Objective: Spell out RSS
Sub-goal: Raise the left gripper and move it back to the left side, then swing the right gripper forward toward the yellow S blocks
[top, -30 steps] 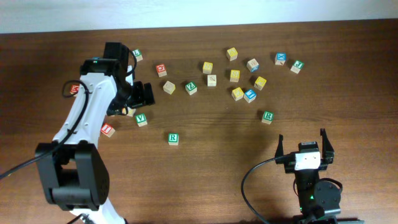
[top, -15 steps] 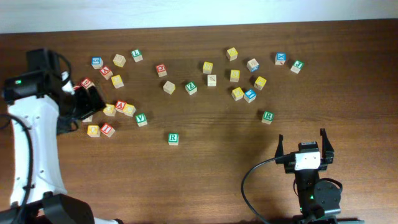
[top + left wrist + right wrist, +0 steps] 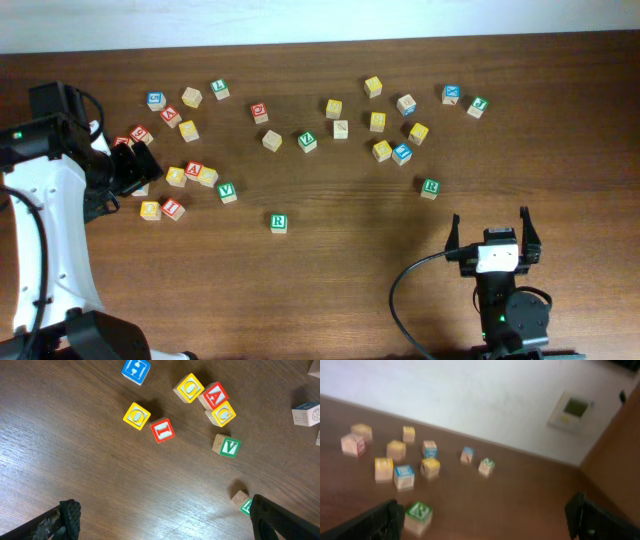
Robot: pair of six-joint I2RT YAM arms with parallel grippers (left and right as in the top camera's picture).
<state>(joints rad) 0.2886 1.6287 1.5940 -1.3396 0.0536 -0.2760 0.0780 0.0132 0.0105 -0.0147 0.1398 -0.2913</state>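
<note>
A green R cube [image 3: 278, 222] lies alone at the front of the table; in the left wrist view only its corner [image 3: 245, 506] shows beside my right finger. Several yellow cubes lie in two clusters, at the back right [image 3: 382, 150] and at the left [image 3: 176, 177]. None shows a readable S; those in the left wrist view [image 3: 137, 415] read O and C. My left gripper [image 3: 120, 172] [image 3: 167, 527] hovers open over the left cluster, holding nothing. Near the front right edge, my right gripper [image 3: 489, 231] [image 3: 487, 519] is open and empty.
A second green cube [image 3: 430, 187] [image 3: 418, 516] lies just ahead of the right gripper. Green V cubes [image 3: 227, 191] [image 3: 229, 446], red cubes [image 3: 162, 430] and blue cubes [image 3: 402, 153] are scattered among the yellow ones. The white wall [image 3: 470, 395] borders the table's far edge.
My left arm swung from the table's middle left out to the far left edge, uncovering the left cluster of cubes. The right gripper barely moved.
</note>
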